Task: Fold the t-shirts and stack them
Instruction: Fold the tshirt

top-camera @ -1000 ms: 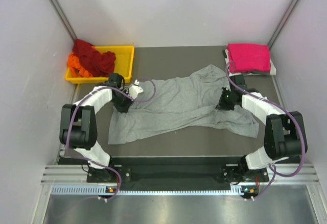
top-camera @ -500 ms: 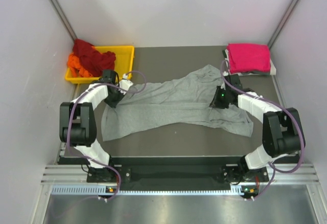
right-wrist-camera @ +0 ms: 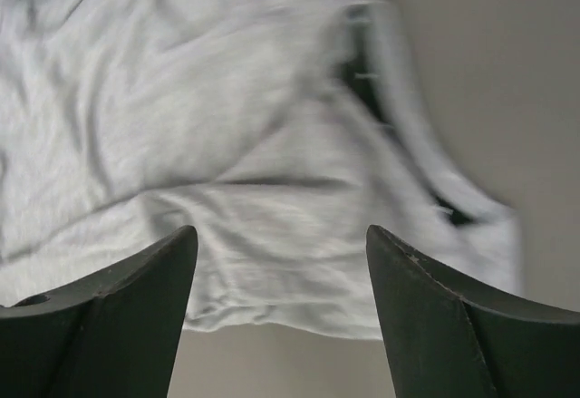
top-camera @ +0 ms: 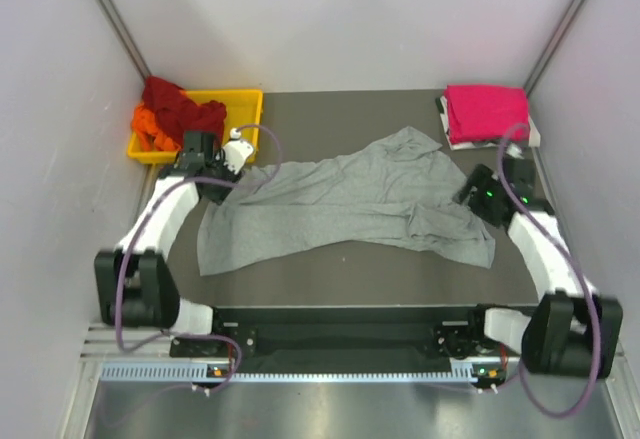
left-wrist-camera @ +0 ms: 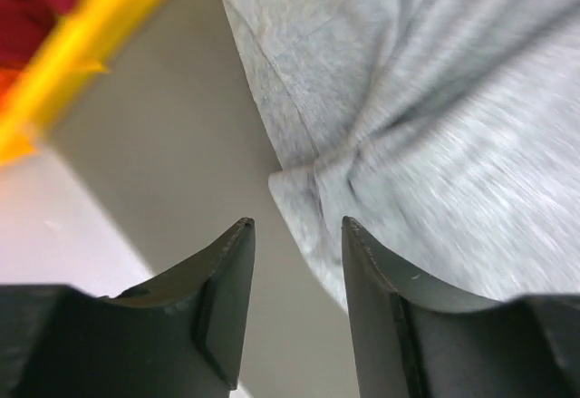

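Note:
A light heather-grey t-shirt (top-camera: 340, 204) lies spread and creased across the middle of the table. My left gripper (top-camera: 218, 187) hovers at its left end, open with bare table and the grey cloth edge (left-wrist-camera: 435, 99) showing between its fingers. My right gripper (top-camera: 468, 194) hangs open over the shirt's right end (right-wrist-camera: 281, 235), holding nothing, and the dark collar (right-wrist-camera: 362, 85) shows beyond it. A folded magenta-pink t-shirt (top-camera: 487, 112) sits at the back right. Dark red (top-camera: 178, 104) and orange (top-camera: 148, 124) t-shirts are bunched at the back left.
The yellow tray (top-camera: 245, 101) holding the red and orange shirts stands at the back left, close to my left wrist, and shows blurred in the left wrist view (left-wrist-camera: 82, 44). A white board (top-camera: 530, 136) lies under the pink shirt. Pale walls close in both sides.
Both grippers have opened and let go of the grey shirt, then drawn outward toward the table's sides. The shirt now lies flatter and more stretched out.

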{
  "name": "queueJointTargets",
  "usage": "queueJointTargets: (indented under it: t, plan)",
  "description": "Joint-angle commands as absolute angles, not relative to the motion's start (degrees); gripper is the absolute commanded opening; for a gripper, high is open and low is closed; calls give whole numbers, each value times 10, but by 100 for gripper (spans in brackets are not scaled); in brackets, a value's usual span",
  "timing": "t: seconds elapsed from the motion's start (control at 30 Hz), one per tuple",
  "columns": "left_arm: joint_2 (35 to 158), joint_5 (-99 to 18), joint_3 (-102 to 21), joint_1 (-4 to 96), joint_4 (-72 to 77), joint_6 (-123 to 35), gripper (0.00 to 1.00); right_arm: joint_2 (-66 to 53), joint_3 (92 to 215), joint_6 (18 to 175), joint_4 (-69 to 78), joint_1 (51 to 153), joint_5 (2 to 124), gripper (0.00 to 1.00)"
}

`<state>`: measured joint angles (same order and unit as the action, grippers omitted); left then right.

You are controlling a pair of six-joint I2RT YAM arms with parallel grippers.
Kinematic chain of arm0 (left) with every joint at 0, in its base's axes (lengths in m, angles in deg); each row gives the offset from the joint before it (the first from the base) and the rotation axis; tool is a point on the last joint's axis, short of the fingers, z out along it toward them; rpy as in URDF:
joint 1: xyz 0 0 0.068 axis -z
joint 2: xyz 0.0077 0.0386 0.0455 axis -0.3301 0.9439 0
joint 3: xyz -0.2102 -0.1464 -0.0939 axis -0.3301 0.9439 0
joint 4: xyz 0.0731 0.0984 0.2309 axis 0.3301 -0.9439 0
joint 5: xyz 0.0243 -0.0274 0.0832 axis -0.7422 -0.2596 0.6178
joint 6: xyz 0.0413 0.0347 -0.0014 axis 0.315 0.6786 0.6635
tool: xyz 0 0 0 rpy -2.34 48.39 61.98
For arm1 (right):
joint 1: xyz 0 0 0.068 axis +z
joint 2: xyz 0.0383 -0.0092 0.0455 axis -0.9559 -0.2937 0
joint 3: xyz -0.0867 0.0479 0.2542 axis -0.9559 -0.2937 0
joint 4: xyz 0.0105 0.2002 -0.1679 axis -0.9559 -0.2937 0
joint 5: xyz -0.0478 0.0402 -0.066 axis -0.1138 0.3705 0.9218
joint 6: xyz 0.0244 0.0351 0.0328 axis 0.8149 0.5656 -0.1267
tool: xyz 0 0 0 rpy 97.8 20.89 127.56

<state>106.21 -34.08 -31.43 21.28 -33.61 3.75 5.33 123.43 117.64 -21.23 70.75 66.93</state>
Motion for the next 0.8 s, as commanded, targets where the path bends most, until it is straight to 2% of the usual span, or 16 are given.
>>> queueJointTargets:
  t: [0.0,0.1,0.17,0.3,0.47,0.57,0.6,0.63,0.67,0.77]
  plan:
    - [939,-399,-236,267,-368,98,51,137,1165,1190,-269,609,644,75]
    - [913,-361,-159,343,-391,101,62,157,1115,1218,-283,540,621,74]
    - [891,-354,-117,364,-392,97,65,155,1093,1236,-286,527,613,72]
    - [861,-359,-66,376,-398,100,68,134,1073,1261,-271,525,601,71]
    - [861,-332,8,376,-337,115,68,114,1051,1275,-245,524,590,66]
    - [880,-284,33,376,-277,109,66,98,1047,1265,-236,516,591,54]
    - [887,-269,37,376,-262,106,65,93,1048,1260,-235,506,592,43]
    - [892,-258,43,376,-252,102,62,91,1049,1256,-235,499,593,37]
    - [898,-238,46,376,-231,97,40,91,1049,1248,-235,491,592,33]
    - [911,-219,57,376,-211,94,0,91,1051,1232,-235,456,584,19]
